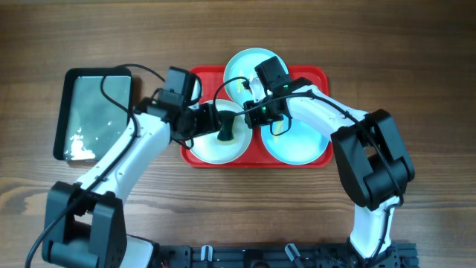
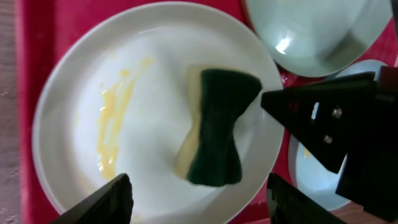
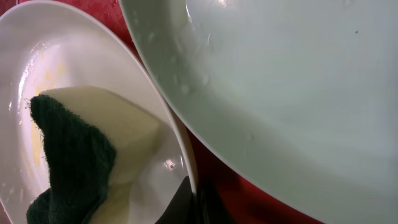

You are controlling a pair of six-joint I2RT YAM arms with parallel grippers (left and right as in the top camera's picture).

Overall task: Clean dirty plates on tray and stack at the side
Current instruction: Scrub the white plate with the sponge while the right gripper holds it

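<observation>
The red tray [image 1: 318, 76] holds three plates. The white plate [image 1: 212, 149] lies front left with a yellow smear [image 2: 115, 112] and a green-and-yellow sponge [image 2: 217, 124] resting on it. My left gripper [image 2: 199, 185] is open above this plate, with the sponge just ahead of its fingers. My right gripper [image 3: 194, 196] is shut on the white plate's right rim [image 3: 186, 149]; it also shows in the overhead view [image 1: 258, 115]. One turquoise plate [image 1: 249, 65] lies at the back. The other turquoise plate [image 1: 301, 141] lies front right, with a little yellow near its left edge.
A dark metal pan [image 1: 97, 104] with wet white flecks stands left of the tray. Both arms reach over the tray from opposite sides. Bare wooden table [image 1: 416, 67] surrounds the tray.
</observation>
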